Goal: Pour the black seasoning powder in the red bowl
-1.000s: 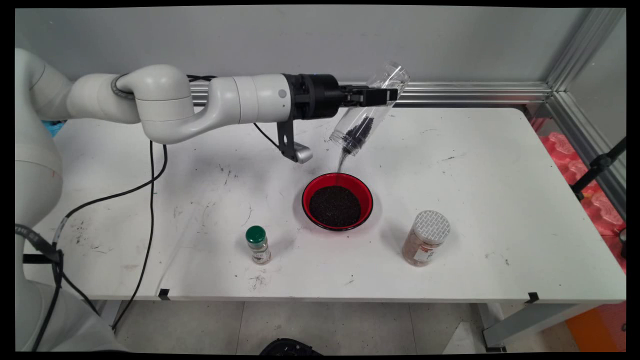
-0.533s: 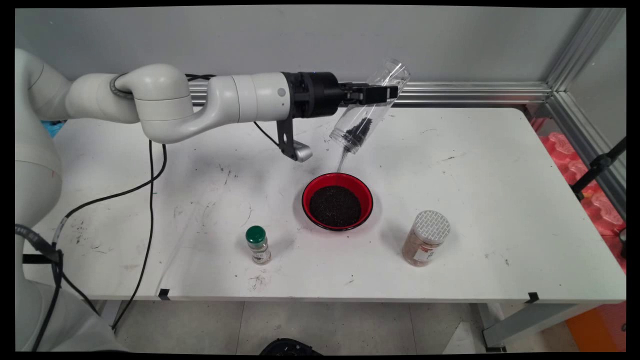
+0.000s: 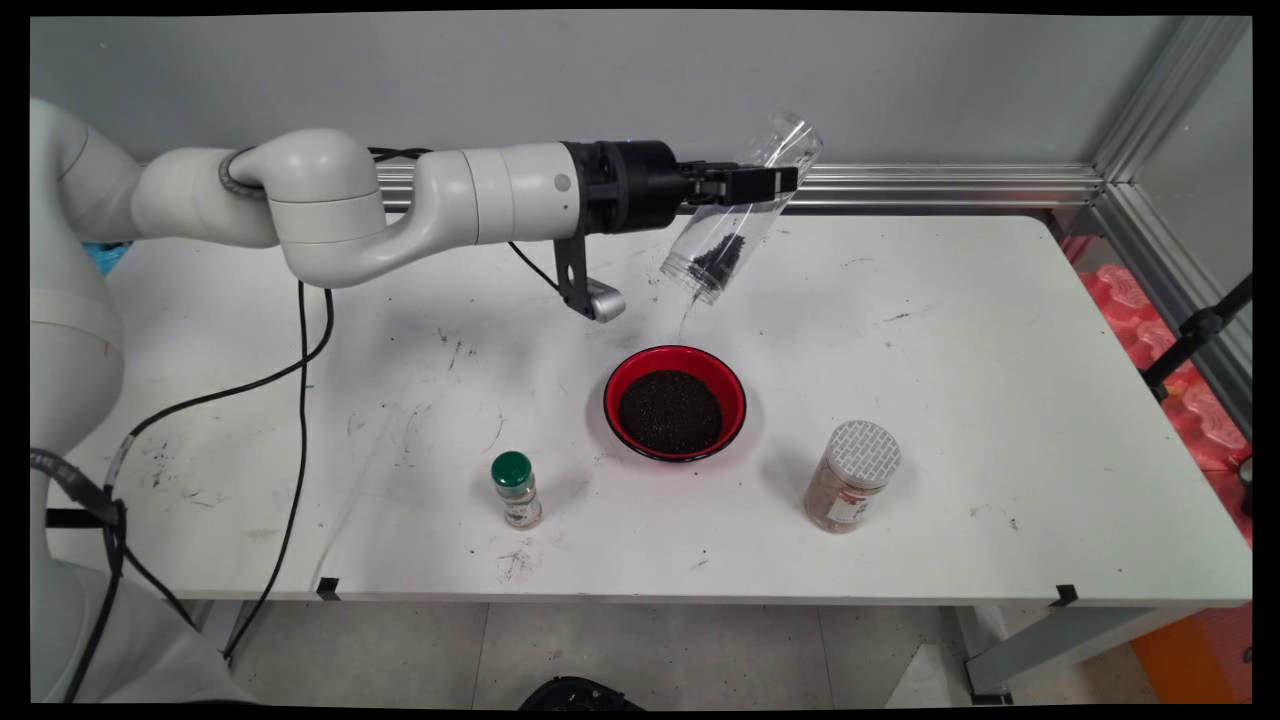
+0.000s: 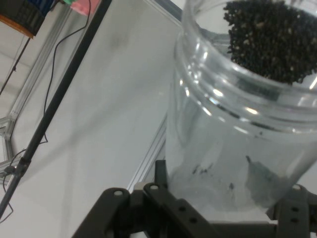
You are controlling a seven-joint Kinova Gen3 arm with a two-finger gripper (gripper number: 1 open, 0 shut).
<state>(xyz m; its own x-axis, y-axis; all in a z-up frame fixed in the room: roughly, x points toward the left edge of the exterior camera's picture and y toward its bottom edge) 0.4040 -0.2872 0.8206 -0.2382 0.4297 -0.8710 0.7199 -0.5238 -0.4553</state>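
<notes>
Jar [image 3: 741, 210] of clear plastic is gripped by the claw [image 3: 765, 184], tilted mouth-down above the table [image 3: 1000, 400], a few black grains [image 4: 270, 37] left near its mouth. Nearest the camera, a green-capped bottle [image 3: 516, 489] and a spice jar [image 3: 851, 476] are seen upright, well apart. Between and behind them, a red bowl [image 3: 675, 401] filled with black grains is set, below the jar's mouth.
</notes>
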